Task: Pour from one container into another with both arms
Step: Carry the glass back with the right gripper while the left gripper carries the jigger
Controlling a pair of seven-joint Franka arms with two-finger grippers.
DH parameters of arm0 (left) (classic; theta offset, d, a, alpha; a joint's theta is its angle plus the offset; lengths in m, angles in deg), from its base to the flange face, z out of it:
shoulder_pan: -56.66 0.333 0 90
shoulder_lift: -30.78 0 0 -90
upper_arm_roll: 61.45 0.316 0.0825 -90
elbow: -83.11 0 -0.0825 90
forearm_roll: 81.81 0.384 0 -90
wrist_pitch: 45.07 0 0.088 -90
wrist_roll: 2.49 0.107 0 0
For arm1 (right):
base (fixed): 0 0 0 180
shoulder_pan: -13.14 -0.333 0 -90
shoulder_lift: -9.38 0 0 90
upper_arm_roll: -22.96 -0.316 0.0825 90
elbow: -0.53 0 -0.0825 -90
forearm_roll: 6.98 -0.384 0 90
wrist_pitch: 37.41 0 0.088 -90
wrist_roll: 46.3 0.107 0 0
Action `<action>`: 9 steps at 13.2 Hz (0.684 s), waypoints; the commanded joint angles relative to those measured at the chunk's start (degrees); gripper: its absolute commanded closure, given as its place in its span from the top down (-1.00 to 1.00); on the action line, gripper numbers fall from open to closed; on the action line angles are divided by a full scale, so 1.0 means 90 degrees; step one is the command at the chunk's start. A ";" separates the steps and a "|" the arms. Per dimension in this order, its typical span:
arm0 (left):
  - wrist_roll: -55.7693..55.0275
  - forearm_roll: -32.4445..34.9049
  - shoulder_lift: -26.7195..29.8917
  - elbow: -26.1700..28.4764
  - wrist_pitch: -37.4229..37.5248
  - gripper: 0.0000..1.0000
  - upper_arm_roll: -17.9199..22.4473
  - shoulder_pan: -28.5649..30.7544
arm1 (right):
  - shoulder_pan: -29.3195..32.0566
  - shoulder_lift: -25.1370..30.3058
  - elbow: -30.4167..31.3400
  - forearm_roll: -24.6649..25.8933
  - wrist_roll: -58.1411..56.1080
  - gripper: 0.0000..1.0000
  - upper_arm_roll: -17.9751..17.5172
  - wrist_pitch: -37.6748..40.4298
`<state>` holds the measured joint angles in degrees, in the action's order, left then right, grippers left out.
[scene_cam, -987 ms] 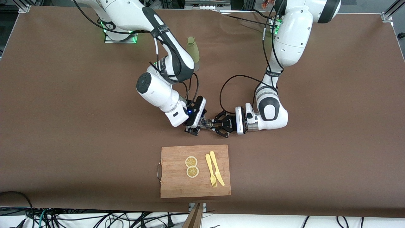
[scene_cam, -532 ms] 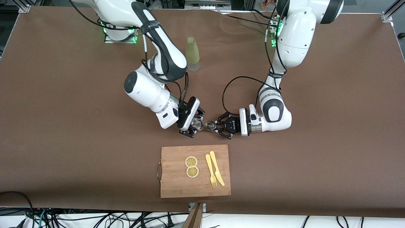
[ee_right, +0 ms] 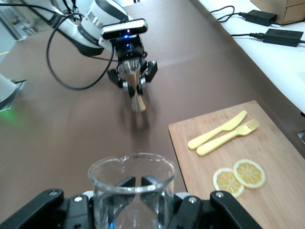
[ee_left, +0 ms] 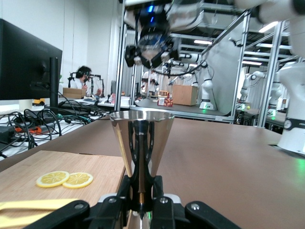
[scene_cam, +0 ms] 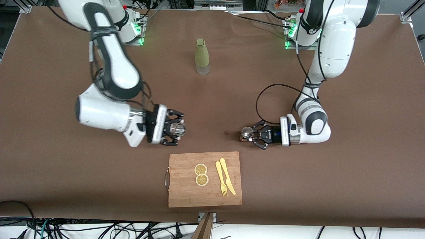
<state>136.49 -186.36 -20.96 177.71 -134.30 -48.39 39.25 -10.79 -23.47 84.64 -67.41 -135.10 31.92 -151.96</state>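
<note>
The 2 vessels are held well apart over the brown bench [scene_cam: 332, 172], presumably so that neither is knocked once pouring is over or before it begins; which cannot be told. A polished steel cone-shaped jigger [ee_left: 141, 138] is clamped at its narrow waist by the left gripper [scene_cam: 253, 134], over bare bench toward the left arm's end. A clear glass beaker with a pouring lip [ee_right: 131, 188] is clamped by the right gripper [scene_cam: 175, 128], over bare bench just beside the bamboo cutting board [scene_cam: 186, 196]. The beaker looks empty, and the jigger is seen upright in the left wrist view.
</note>
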 commanded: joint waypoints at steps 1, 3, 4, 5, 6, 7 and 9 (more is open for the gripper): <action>0.0592 0.0540 0.0105 0.0444 0.0636 -1.00 -0.0065 0.0633 | 0.0839 0.0106 0.0107 -0.0248 -0.0950 -1.00 -0.0117 0.1093; 0.0992 0.1224 0.0105 0.0513 0.0929 -1.00 -0.0065 0.1170 | 0.1415 0.0037 0.0156 -0.0336 -0.1760 -1.00 -0.0117 0.1720; 0.1110 0.1488 0.0105 0.0582 0.1104 -1.00 -0.0065 0.1414 | 0.1660 -0.0040 0.0166 -0.0336 -0.2112 -1.00 -0.0117 0.1935; 0.1160 0.1751 0.0105 0.0592 0.1280 -1.00 -0.0046 0.1610 | 0.1885 -0.0167 0.0166 -0.0346 -0.2493 -1.00 -0.0117 0.2083; 0.1257 0.2054 0.0124 0.0582 0.1398 -1.00 0.0012 0.1747 | 0.2090 -0.0294 0.0156 -0.0394 -0.2893 -1.00 -0.0117 0.2152; 0.1432 0.2337 0.0144 0.0582 0.1515 -1.00 0.0197 0.1865 | 0.2237 -0.0430 0.0166 -0.0482 -0.3303 -1.00 -0.0117 0.2172; 0.1890 0.2768 0.0115 0.0582 0.1760 -1.00 0.0374 0.2147 | 0.2598 -0.0810 0.0156 -0.0784 -0.4007 -1.00 -0.0117 0.2434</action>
<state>148.92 -164.66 -21.03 181.97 -120.33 -45.72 56.78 9.80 -28.11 86.34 -71.46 -165.74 31.89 -132.39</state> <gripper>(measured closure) 0.789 0.877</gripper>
